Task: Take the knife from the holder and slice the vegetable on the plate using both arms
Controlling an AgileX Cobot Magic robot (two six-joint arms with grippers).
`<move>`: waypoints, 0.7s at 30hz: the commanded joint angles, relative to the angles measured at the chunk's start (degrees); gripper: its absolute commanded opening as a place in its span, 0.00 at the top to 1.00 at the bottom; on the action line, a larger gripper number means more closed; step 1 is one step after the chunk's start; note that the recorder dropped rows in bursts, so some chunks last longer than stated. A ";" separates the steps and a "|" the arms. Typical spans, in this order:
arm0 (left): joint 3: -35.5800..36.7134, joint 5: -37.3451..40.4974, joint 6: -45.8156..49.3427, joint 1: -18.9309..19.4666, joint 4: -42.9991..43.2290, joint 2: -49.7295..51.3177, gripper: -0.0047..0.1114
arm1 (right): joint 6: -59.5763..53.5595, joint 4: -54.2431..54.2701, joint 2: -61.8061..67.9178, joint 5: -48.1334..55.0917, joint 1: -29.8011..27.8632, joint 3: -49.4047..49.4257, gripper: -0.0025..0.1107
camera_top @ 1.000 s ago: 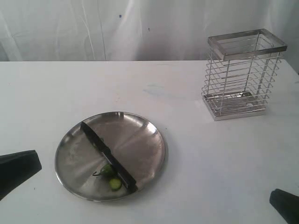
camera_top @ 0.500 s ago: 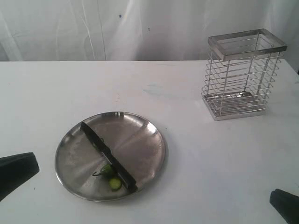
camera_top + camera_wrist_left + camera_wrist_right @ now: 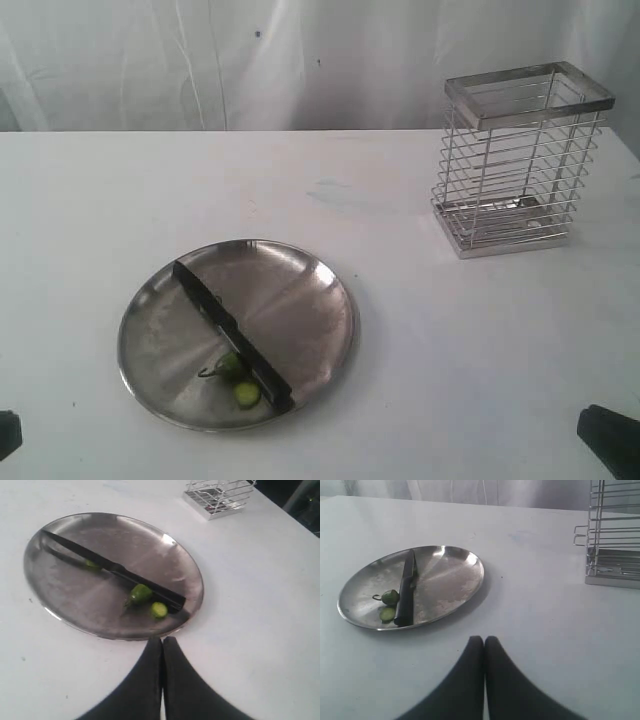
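1. The knife (image 3: 232,335) lies flat across the plate (image 3: 300,290), from 10 to 5 o'clock, probably put down because the cut is made.
2. The vegetable (image 3: 229,364) sits near 6 o'clock beside the handle, with a slice (image 3: 246,395) just next to it.
3. The holder (image 3: 515,160) stands at 2 o'clock, well apart.
4. The left gripper (image 3: 162,641) and the right gripper (image 3: 484,640) hang low off the plate, both clenched on nothing and aimed toward it.
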 commanded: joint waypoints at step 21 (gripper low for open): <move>7.27 -5.09 -4.96 0.09 12.85 -9.46 0.96 | 0.00 -0.38 -0.38 0.00 -0.30 0.24 0.98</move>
